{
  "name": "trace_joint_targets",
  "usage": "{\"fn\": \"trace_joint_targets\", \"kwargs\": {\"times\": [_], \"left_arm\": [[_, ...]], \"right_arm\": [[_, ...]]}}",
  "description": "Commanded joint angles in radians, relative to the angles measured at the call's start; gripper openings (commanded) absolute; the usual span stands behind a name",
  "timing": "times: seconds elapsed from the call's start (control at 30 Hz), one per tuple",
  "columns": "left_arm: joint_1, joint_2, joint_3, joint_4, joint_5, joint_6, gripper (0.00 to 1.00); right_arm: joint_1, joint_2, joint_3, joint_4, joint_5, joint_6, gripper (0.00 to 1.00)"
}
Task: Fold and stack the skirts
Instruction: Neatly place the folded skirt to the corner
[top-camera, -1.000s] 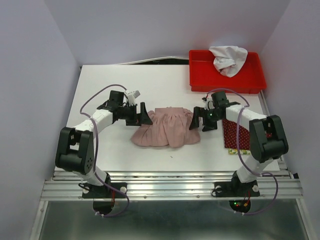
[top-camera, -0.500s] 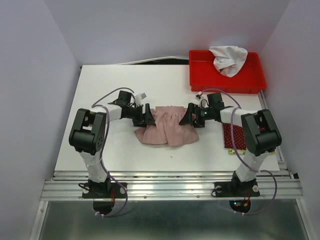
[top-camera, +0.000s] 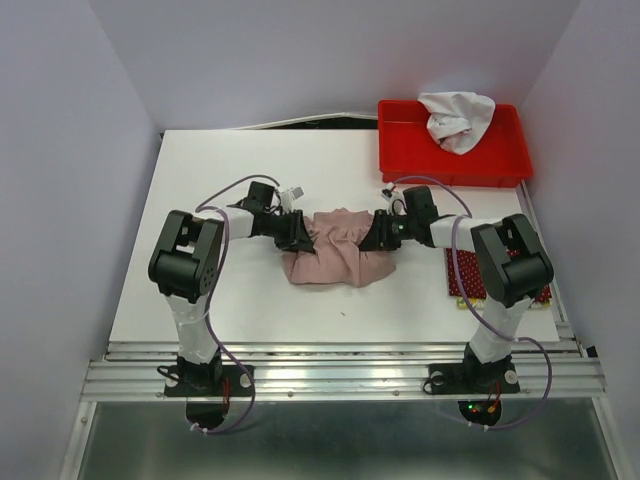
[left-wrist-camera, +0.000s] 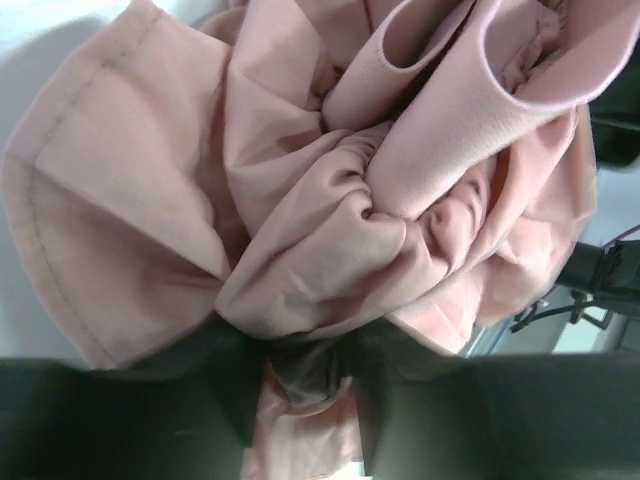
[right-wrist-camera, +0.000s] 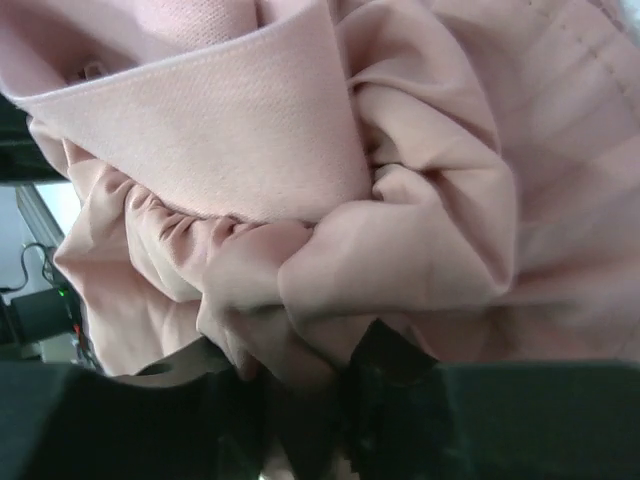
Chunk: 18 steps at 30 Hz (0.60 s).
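One pink skirt (top-camera: 335, 255), one dotted red skirt (top-camera: 468, 278), perhaps a third (top-camera: 460, 301) beneath, one bin (top-camera: 452, 172), one white cloth (top-camera: 455, 118)

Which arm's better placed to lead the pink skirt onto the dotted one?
Right, probably: right end effector grips the pink skirt nearest the dotted skirt; left end effector holds the far side.

The pink skirt (top-camera: 335, 255) is soft, matt woven cloth with a finely textured waistband; the red tray (top-camera: 450, 178) looks smooth glossy plastic; the table (top-camera: 220, 170) is matt white
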Motion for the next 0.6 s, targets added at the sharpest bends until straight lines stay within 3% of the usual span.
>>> {"fn": "trace_joint_targets", "kwargs": {"times": [0.0,0.03,0.07,0.1,0.57], "left_arm": [[-0.026,-0.015,-0.019,0.024,0.023,0.004,0.27],[-0.029,-0.015,-0.022,0.024,0.025,0.001,0.19],[-0.040,-0.017,-0.019,0.024,0.028,-0.003,0.02],[-0.046,-0.018,-0.016,0.025,0.034,-0.004,0.00],[-0.230,-0.166,0.016,0.100,0.043,-0.039,0.00]], "right_arm": [[0.006,-0.049,-0.004,0.017,0.025,-0.030,0.24],[0.006,-0.054,0.002,0.003,0.025,-0.035,0.17],[0.006,-0.064,0.011,-0.023,0.024,-0.054,0.06],[0.006,-0.070,0.017,-0.040,0.024,-0.055,0.02],[0.006,-0.328,0.098,-0.444,0.246,-0.288,0.01]]}}
